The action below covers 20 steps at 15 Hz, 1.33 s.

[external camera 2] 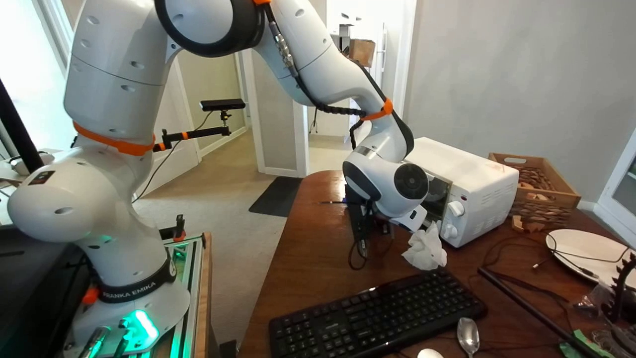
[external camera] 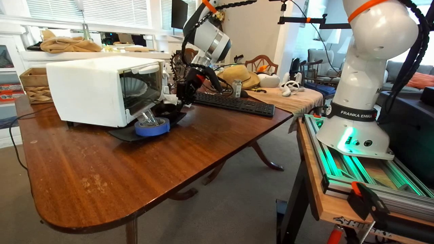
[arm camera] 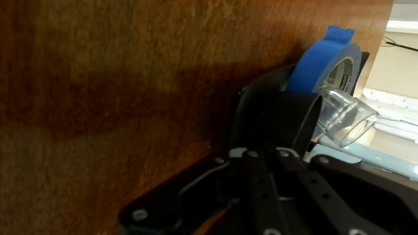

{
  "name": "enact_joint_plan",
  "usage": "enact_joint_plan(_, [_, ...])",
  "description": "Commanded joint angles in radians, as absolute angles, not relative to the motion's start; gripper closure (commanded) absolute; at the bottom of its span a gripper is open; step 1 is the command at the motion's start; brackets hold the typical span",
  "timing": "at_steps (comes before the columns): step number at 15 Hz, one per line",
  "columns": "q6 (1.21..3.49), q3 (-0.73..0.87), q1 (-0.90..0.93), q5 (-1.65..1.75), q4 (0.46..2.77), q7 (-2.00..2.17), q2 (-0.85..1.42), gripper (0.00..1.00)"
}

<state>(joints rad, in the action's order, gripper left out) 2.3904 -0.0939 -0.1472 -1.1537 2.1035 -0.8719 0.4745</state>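
Observation:
My gripper (arm camera: pixel 269 145) reaches down at the table, its two black fingers drawn close together. Their tips meet the side of a black bowl (arm camera: pixel 287 111) that stands on a thin black tray (arm camera: pixel 277 78). Black lies on black in shadow there, so I cannot tell whether an edge of bowl or tray is pinched. Farther along the tray lies a blue tape roll (arm camera: pixel 307 71), with a clear glass (arm camera: pixel 346 114) leaning tilted in its ring. An exterior view shows the gripper (external camera: pixel 184 101) beside the bowl (external camera: pixel 166 109), at the tray's end away from the tape (external camera: pixel 152 130).
A white toaster oven (external camera: pixel 84 89) stands right behind the tray; a ribbed pale dish shows inside. A black keyboard (external camera 2: pixel 382 313), crumpled white paper (external camera 2: pixel 426 247) and a spoon (external camera 2: pixel 468 334) lie nearby. A woven basket (external camera 2: pixel 541 194) and a white plate (external camera 2: pixel 586 251) are farther off, among loose cables.

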Motion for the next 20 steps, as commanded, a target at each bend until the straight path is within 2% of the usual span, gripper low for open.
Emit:
enact_joint_plan(1, [2.358,-0.077,-0.121,-1.155,2.059,-0.893,0.508,0.79])
enact_joint_plan(3, [2.354,-0.077,-0.118,-1.156,2.052,-0.896,0.514,0.65])
enact_joint_plan(4, [2.356,-0.077,-0.118,-1.163,2.054,-0.9,0.514,0.64])
enact_joint_plan(5, [2.357,-0.076,-0.119,-1.165,2.055,-0.9,0.515,0.67])
enact_joint_plan(7, [2.356,-0.076,-0.121,-1.168,2.058,-0.9,0.517,0.89])
enact_joint_plan(8, [2.357,-0.076,-0.122,-1.171,2.059,-0.901,0.518,0.97])
enact_joint_plan(9, [2.358,-0.075,-0.122,-1.171,2.062,-0.9,0.518,1.0])
enact_joint_plan(20, [2.36,-0.058,-0.122,-1.162,2.08,-0.887,0.509,1.0])
